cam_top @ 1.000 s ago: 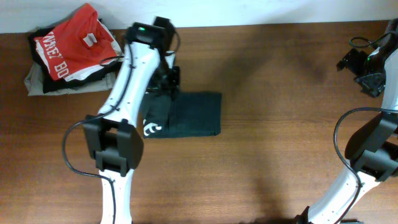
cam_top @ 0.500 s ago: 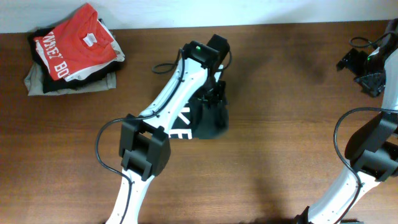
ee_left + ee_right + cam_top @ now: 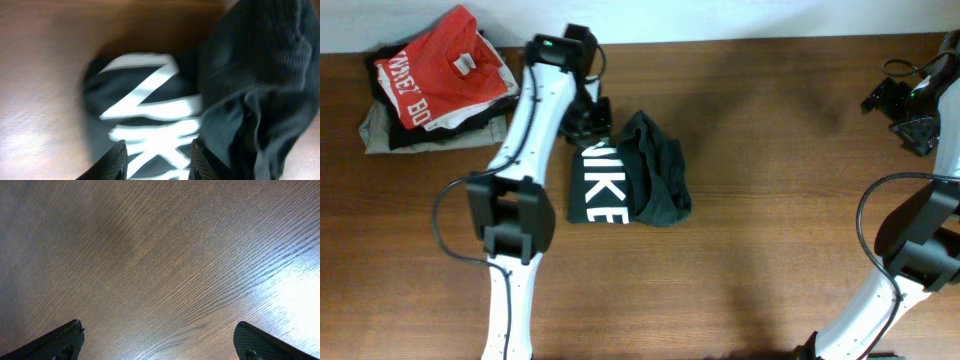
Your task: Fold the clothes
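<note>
The clothes are one dark charcoal garment point(image 3: 655, 180) lying in the middle of the table. Its left part lies flat with large white letters point(image 3: 598, 187) facing up, and its right part is bunched in loose folds. My left gripper point(image 3: 590, 122) is at the garment's far left corner. In the left wrist view the garment point(image 3: 250, 75) fills most of the frame, and the left gripper point(image 3: 159, 162) is open just above the white letters with nothing pinched. My right gripper point(image 3: 910, 112) is open and empty at the far right, over bare wood point(image 3: 160, 347).
A stack of folded clothes topped by a red T-shirt with white letters point(image 3: 435, 75) sits at the back left corner. The left arm point(image 3: 525, 150) stretches from the front edge up to the garment's left side. The right arm point(image 3: 920, 230) stands along the right edge.
The garment lay as a flat dark rectangle. The left gripper swept right over it, then came back left. The garment now shows the white letters and is bunched on its right. The right arm has not moved.
</note>
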Controlling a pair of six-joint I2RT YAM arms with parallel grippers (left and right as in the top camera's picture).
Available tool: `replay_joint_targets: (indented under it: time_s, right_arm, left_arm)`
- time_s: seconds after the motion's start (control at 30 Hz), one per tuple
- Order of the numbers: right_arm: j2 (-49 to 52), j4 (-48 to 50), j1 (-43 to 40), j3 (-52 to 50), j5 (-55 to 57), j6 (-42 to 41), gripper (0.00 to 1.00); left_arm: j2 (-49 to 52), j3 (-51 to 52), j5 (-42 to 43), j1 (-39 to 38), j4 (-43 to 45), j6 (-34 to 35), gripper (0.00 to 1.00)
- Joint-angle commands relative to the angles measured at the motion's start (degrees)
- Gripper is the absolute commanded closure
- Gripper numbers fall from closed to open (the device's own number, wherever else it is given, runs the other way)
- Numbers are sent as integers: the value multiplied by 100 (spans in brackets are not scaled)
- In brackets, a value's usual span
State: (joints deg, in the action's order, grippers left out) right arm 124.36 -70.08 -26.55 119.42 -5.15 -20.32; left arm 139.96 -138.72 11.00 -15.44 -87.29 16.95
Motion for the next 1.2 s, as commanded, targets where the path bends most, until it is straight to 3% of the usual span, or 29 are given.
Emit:
replay_joint_targets:
  time_s: [0.0,0.23,0.27,0.37,0.67,0.77,0.8,0.9,1.07,1.17]
  right_arm:
    - [-109,2,-11,70,72,55,1]
    - [-109,2,-11,70,72,55,1]
    - [-109,2,-11,70,72,55,1]
    - [-109,2,-11,70,72,55,1]
    - [-109,2,-11,70,72,55,1]
    - [-109,2,-11,70,72,55,1]
    - [-109,2,-11,70,72,55,1]
    - [-109,2,-11,70,72,55,1]
    - [-109,2,-11,70,72,55,1]
    - [-109,2,-11,70,72,55,1]
  left_arm:
    - [459,-13,691,-282,422,-28,60]
    - [785,-13,946,-717,1259,-26,61]
    - [824,-13,981,-778,1379,-26,68]
    - [809,-190,984,-951,1613,-26,70]
    - [820,-192,1215,-1709,1567,-205,69]
    - [649,-905,1058,-1735,1003,-426,69]
    - [531,-1464,588,-1707,516,-461,69]
    - [243,-2540,-605,-1467,-955,-457,65]
    - [177,-1934,-614,-905,-944,-509,41]
    - [175,-914,474,-581,-946,-815,38]
